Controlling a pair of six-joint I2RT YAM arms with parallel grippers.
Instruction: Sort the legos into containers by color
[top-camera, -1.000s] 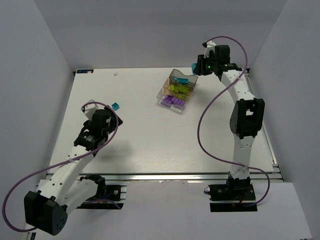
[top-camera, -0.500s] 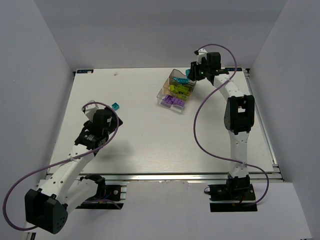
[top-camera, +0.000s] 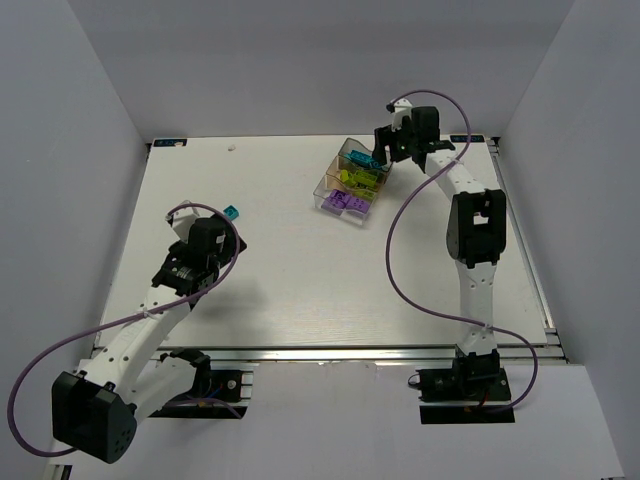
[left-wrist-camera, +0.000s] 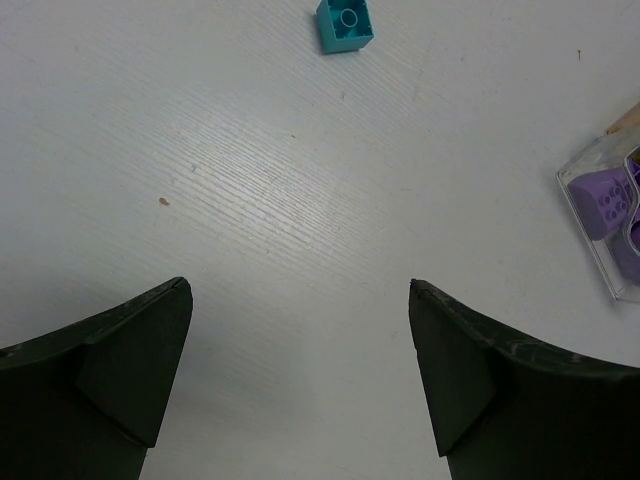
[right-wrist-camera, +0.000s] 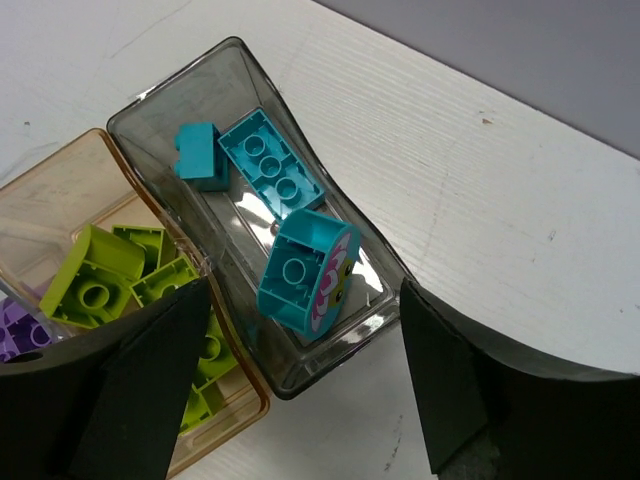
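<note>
The clear three-part tray (top-camera: 325, 186) stands at the table's back right, also in the right wrist view (right-wrist-camera: 330, 345). Its far compartment holds teal bricks (right-wrist-camera: 270, 170) and the teal brick with the pink piece (right-wrist-camera: 305, 270), lying tilted. The middle compartment holds lime green bricks (right-wrist-camera: 110, 275), the near one purple bricks (top-camera: 346, 204). My right gripper (right-wrist-camera: 305, 385) is open and empty just above the teal compartment. One loose teal brick (top-camera: 231, 212) lies on the table, also in the left wrist view (left-wrist-camera: 346, 24). My left gripper (left-wrist-camera: 300, 380) is open and empty, short of that brick.
The tray's purple corner (left-wrist-camera: 605, 205) shows at the right edge of the left wrist view. White walls enclose the table on three sides. A small speck (top-camera: 232, 148) lies near the back edge.
My right gripper has moved left over the tray's teal compartment and opened; the teal brick with the pink piece has left it and now lies in that compartment. The left arm has barely moved.
</note>
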